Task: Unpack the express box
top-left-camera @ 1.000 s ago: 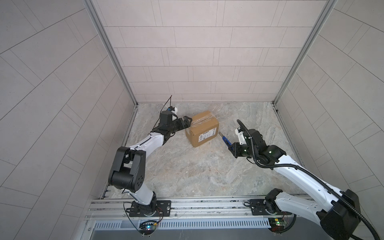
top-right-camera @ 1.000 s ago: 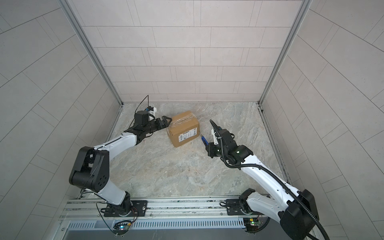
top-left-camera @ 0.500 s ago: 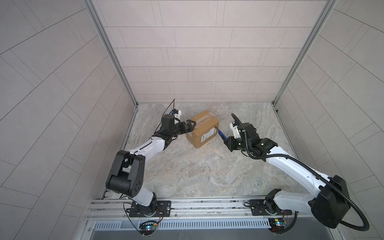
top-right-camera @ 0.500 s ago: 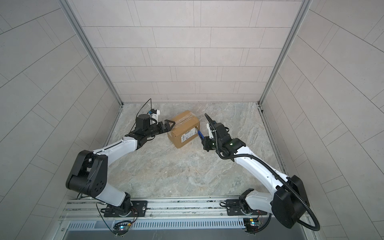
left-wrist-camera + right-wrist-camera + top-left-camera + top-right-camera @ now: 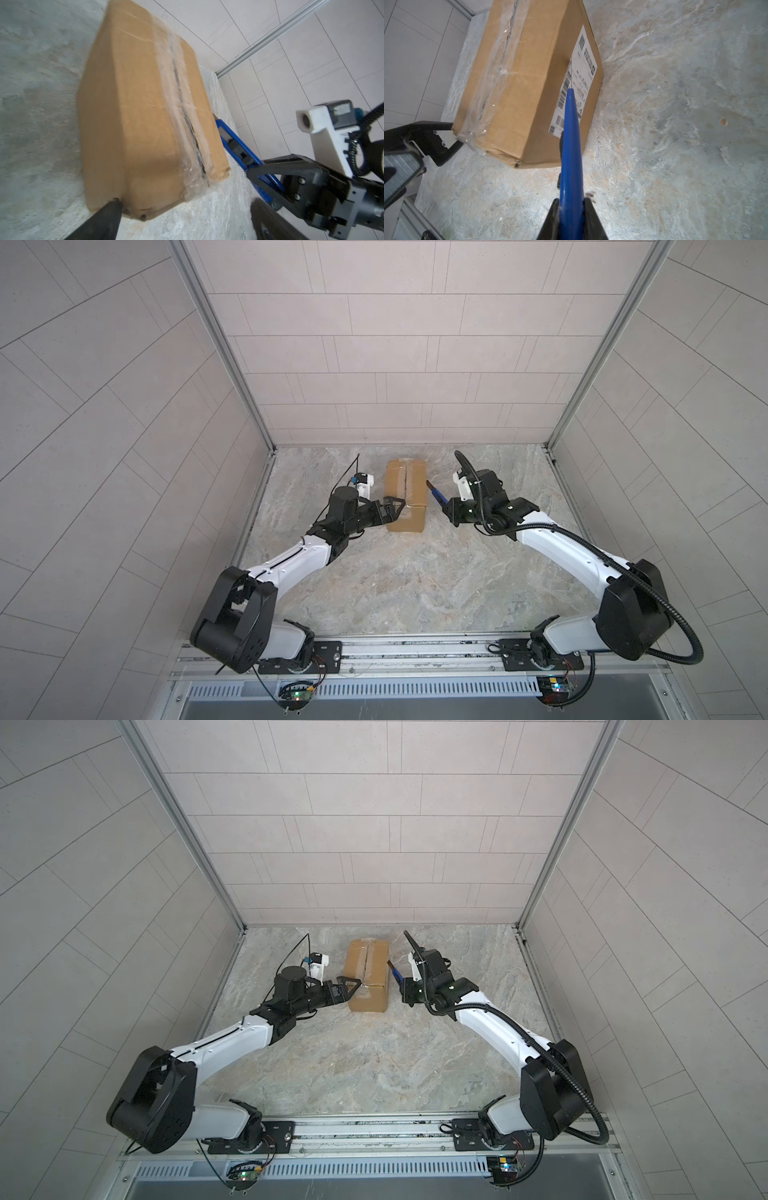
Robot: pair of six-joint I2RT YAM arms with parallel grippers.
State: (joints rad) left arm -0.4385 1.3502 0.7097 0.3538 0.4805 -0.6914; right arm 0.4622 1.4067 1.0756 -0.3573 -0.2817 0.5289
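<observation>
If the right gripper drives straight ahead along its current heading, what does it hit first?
The blue utility knife in the right gripper leads; it would likely meet the express box first, at its shipping label. The gap between them is unclear.

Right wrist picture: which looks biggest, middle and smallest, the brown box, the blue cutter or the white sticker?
1. brown box
2. blue cutter and white sticker look about alike; the cutter is nearest the camera, so I won't rank them.

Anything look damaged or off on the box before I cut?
Minor only: the express box has wrinkled clear tape along its top seam and a scuffed, dented lower corner. Flaps closed, nothing spilled.
</observation>
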